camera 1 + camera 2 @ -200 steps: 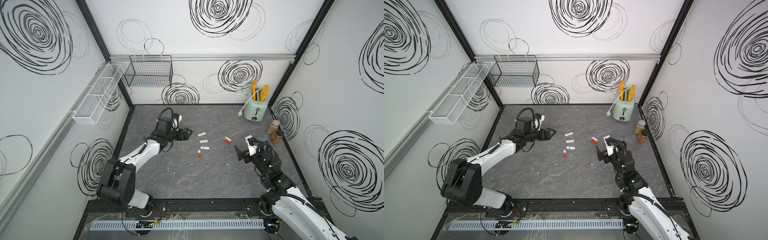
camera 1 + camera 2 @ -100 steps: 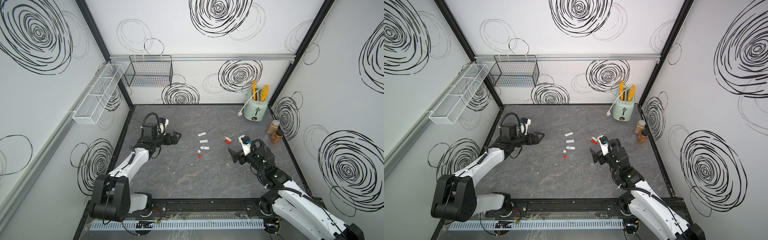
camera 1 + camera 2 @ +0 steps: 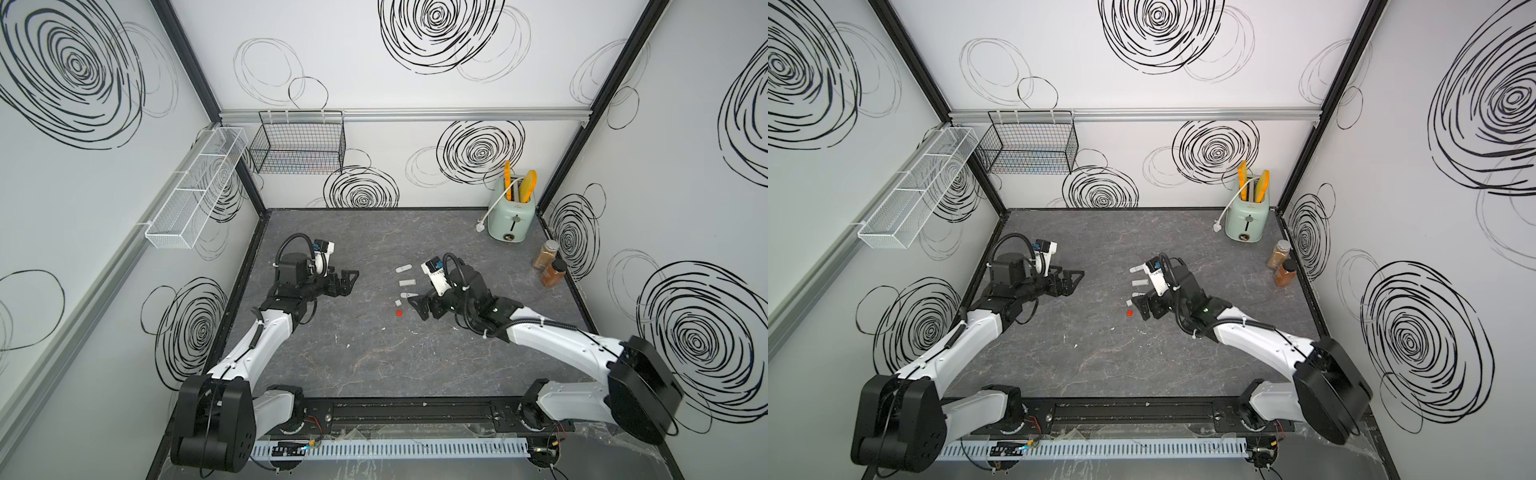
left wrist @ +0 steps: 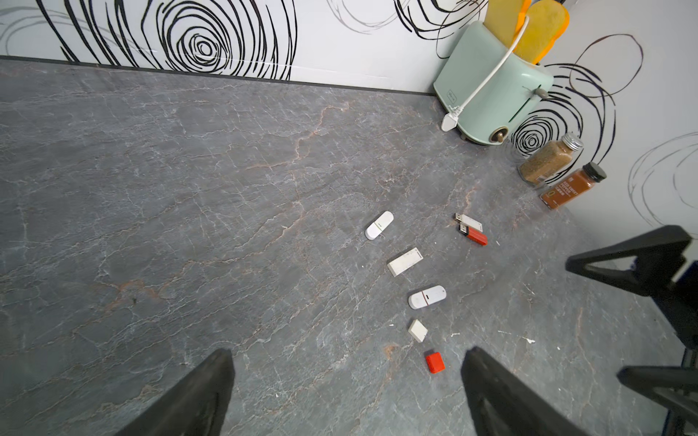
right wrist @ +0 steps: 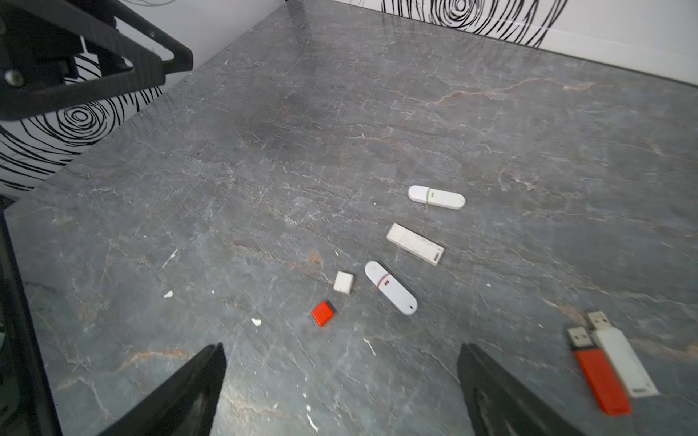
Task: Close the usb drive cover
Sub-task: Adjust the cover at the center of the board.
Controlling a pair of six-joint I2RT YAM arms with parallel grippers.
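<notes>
Grey marbled desk (image 3: 374, 357) carries, near its middle, a small red plastic USB cap (image 5: 322, 313) just ahead of the wide-open, empty right hand (image 5: 342, 351), with the uncapped red USB drive (image 5: 600, 377) beside one finger, and the left hand (image 3: 348, 282), likewise open and empty, well apart.

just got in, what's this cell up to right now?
Nothing is gripped yet. Both hands are open and empty. The right hand hangs over the table close to a loose red cap and white cap. The left hand sits off to the side, pointed toward them. The red USB drive and white USB drive lie side by side with connectors bare, apart from the caps. Three capped white drives lie in a row nearby.
</notes>
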